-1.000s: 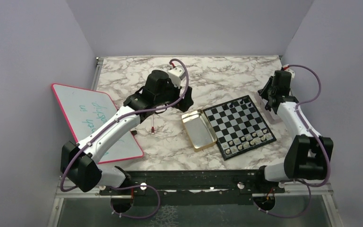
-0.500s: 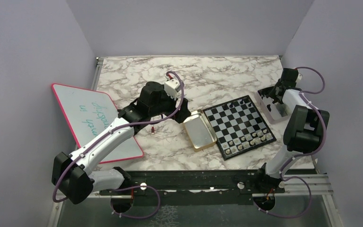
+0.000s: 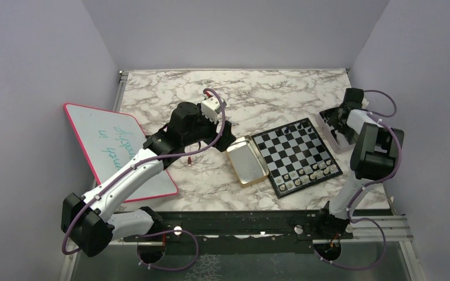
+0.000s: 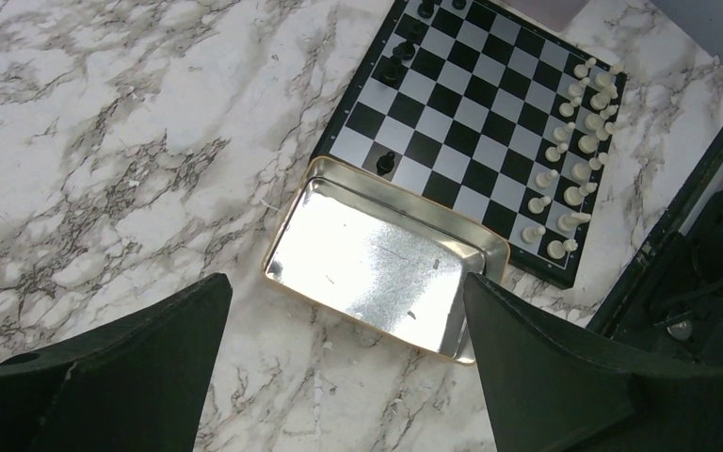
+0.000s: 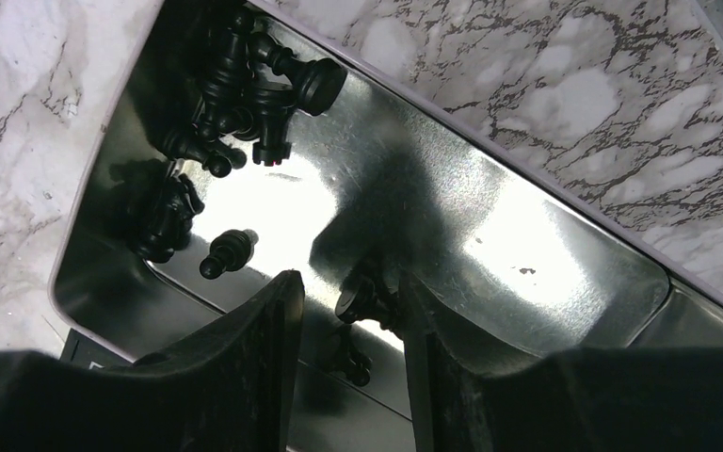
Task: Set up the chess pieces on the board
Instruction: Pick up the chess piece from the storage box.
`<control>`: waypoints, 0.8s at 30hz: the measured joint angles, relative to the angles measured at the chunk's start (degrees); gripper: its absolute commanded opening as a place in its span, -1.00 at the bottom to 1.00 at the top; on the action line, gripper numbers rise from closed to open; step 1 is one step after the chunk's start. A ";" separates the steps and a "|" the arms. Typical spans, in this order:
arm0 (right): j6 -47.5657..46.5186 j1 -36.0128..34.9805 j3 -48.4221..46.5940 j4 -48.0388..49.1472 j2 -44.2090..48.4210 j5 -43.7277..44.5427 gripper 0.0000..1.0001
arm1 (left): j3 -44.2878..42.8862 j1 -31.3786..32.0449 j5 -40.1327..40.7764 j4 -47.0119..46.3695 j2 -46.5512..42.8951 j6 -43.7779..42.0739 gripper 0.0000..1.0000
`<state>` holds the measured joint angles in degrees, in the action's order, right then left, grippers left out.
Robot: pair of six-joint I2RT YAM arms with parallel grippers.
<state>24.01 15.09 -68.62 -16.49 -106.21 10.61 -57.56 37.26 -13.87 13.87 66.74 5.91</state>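
The board [image 3: 296,155] lies right of centre, with pale chess pieces [image 3: 313,171] in two rows along its near edge and a few black ones [image 3: 302,124] at its far edge. It also shows in the left wrist view [image 4: 480,122]. More black chess pieces [image 5: 235,85] lie loose in a silvery tray [image 5: 527,245] right of the board. My right gripper [image 5: 346,282] is down in that tray, open, with one black piece [image 5: 367,297] lying between its fingers. My left gripper [image 4: 344,282] is wide open and empty above the gold tin [image 4: 386,268].
The gold tin [image 3: 246,161] sits against the board's left edge. A pink-rimmed whiteboard [image 3: 102,137] lies at the left, under the left arm. A small red object [image 3: 189,158] lies beside it. The silvery tray [image 3: 335,143] is near the right wall.
My right arm has folded upward and its gripper has come down into the tray of black pieces. My left arm has drawn back slightly toward the near edge.
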 measured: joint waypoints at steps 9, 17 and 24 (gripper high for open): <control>0.42 0.02 -1.09 -0.09 -2.62 0.02 -0.25 | 0.17 0.00 1.36 -0.07 0.00 -0.63 0.87; -0.33 0.02 -2.43 0.07 -3.93 0.35 -0.59 | 0.39 0.00 1.97 -0.09 0.00 -0.90 0.87; -1.18 0.00 -2.64 -0.28 -3.93 1.18 -0.67 | 0.42 0.00 2.51 -0.09 0.00 -1.03 0.87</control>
<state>22.83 15.09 -71.26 -16.78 -110.15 11.79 -57.14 37.26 -11.35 13.78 66.74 4.89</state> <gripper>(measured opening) 0.172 0.935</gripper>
